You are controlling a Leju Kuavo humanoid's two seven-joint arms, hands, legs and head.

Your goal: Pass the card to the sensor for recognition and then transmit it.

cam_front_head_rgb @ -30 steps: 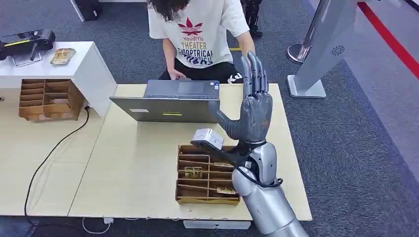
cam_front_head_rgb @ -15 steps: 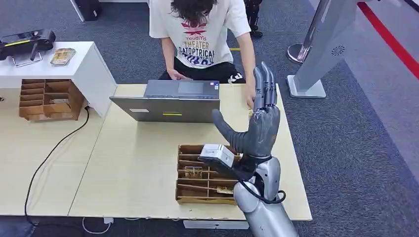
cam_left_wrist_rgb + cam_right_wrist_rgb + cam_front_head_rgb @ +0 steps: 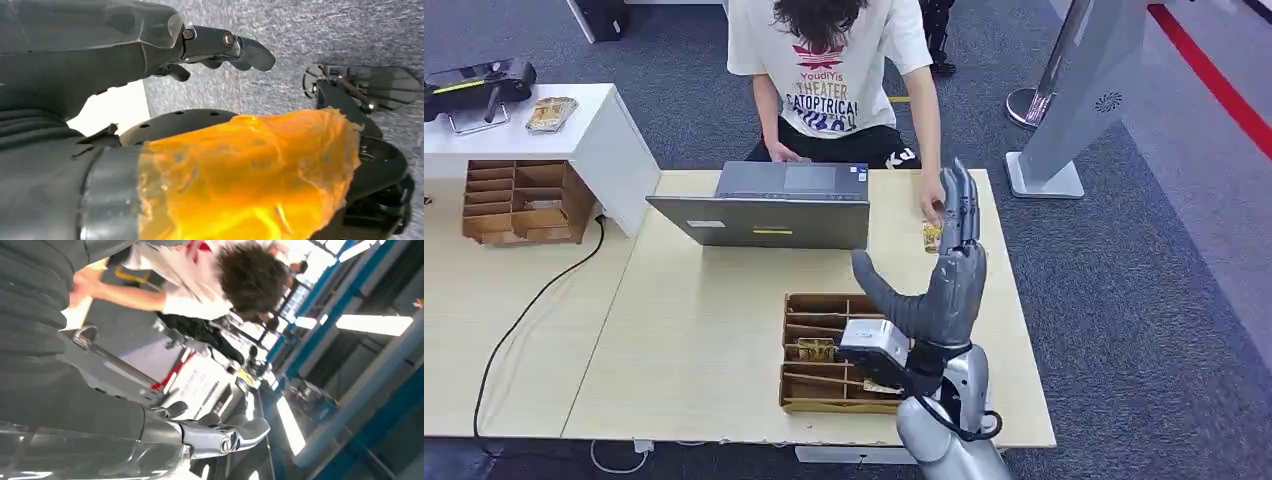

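Wooden slotted tray (image 3: 796,388) under dark, spread-fingered right hand (image 3: 944,285).

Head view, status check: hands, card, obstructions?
Right hand open, raised above organizer. Card on table under person's hand. Left hand empty, hanging.

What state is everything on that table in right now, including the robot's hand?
Right hand: raised above the table, fingers straight, thumb apart, holding nothing.
Laptop: open, facing the person.
Card: flat on the table, under the person's hand.
Wooden organizer: on the table, cards in some slots.
Left hand: hangs over the carpet, holding nothing.
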